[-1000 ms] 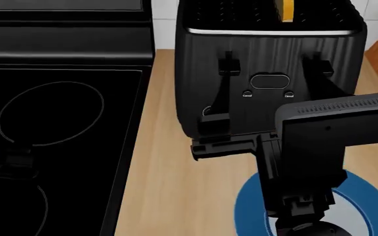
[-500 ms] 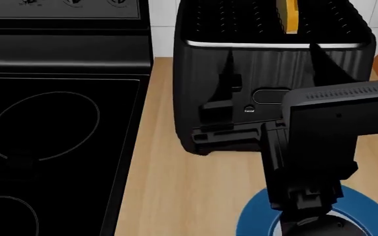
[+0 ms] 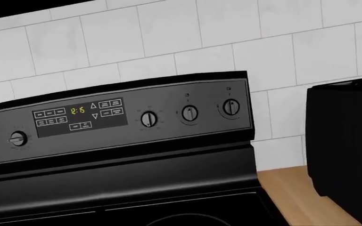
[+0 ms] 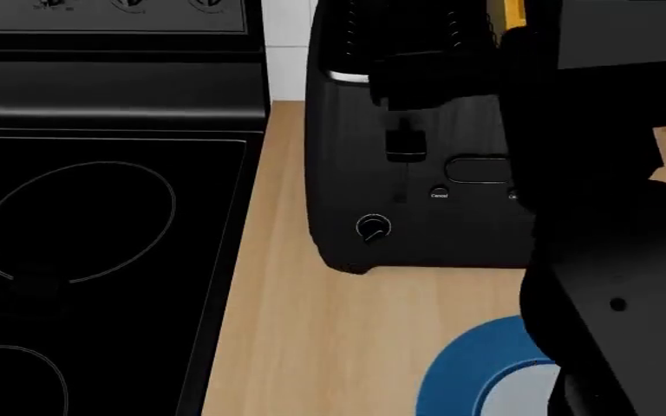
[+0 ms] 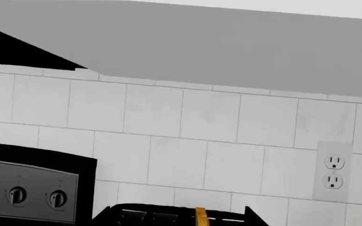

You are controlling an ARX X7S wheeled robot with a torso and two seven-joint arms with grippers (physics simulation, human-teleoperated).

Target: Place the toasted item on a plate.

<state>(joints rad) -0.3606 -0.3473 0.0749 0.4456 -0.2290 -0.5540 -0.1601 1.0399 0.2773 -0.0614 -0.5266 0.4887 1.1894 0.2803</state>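
Glossy tiled wall backs ribbed toaster (image 4: 426,156) holding toast (image 5: 201,215).

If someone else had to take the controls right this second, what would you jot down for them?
Left gripper: partly in sight at the left edge of the head view, parked low over the stove.
Right gripper: raised in front of the toaster, its fingers hidden, so open or shut cannot be told.
Toasted item: standing in a toaster slot, only its golden edge showing.
Plate: on the wooden counter in front of the toaster, partly covered by the right arm.
Done: nothing placed yet.
Left: grasp the toast, lift it out, lay it on the plate.
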